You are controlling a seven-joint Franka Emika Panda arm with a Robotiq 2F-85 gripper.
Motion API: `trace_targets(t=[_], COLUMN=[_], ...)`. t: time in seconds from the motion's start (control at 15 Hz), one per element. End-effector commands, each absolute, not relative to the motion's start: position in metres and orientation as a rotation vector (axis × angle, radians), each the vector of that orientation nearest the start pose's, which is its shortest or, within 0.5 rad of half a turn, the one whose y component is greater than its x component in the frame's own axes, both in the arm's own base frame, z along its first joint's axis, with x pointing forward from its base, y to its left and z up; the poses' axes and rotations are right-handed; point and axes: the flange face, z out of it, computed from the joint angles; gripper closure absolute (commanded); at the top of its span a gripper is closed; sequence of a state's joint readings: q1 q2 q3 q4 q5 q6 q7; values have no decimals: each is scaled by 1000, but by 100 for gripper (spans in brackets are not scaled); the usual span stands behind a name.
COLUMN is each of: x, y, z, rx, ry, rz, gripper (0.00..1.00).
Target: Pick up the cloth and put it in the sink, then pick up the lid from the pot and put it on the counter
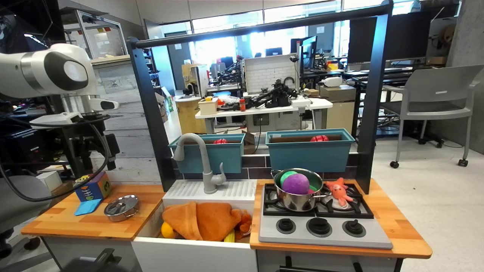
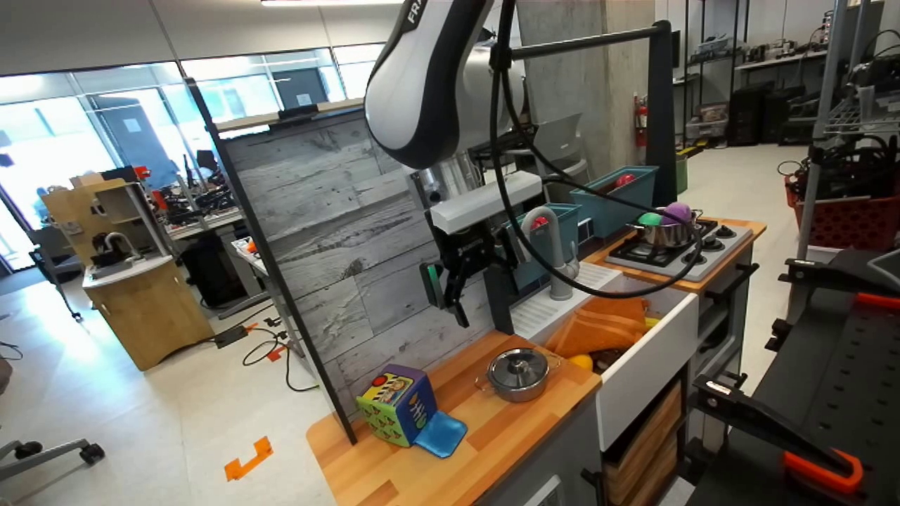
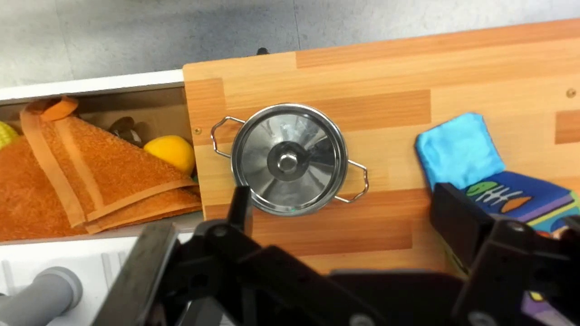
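The orange cloth [image 1: 213,219] lies bunched in the sink [image 1: 194,255], over other items; it also shows in an exterior view [image 2: 598,327] and the wrist view [image 3: 104,167]. A small steel pot [image 1: 121,216] stands on the wooden counter [image 1: 75,226] left of the sink. Its shiny lid [image 3: 288,162] with a round knob sits on top, also seen in both exterior views. My gripper [image 3: 342,197] is open and empty, held above the counter, apart from pot and cloth. In the wrist view the left fingertip overlaps the pot's near edge.
A blue patterned soft box [image 2: 397,407] with a light-blue flap lies beside the pot. A grey faucet [image 1: 204,162] rises behind the sink. A larger pot [image 1: 298,202] with balls and a pink plush toy [image 1: 340,192] are on the stove. A black post [image 1: 151,113] stands behind the counter.
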State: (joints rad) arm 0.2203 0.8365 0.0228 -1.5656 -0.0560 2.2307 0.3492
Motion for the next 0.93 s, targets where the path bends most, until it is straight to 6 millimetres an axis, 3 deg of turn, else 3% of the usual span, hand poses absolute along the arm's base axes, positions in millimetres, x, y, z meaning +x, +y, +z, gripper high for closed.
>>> trace_targets(t=[0.0, 0.53, 0.87], x=[652, 653, 665], y=[166, 174, 196], z=[120, 72, 34], rx=[-3162, -3091, -3074], ry=[-172, -771, -1017], rz=[264, 241, 65], gripper=[0, 0, 0])
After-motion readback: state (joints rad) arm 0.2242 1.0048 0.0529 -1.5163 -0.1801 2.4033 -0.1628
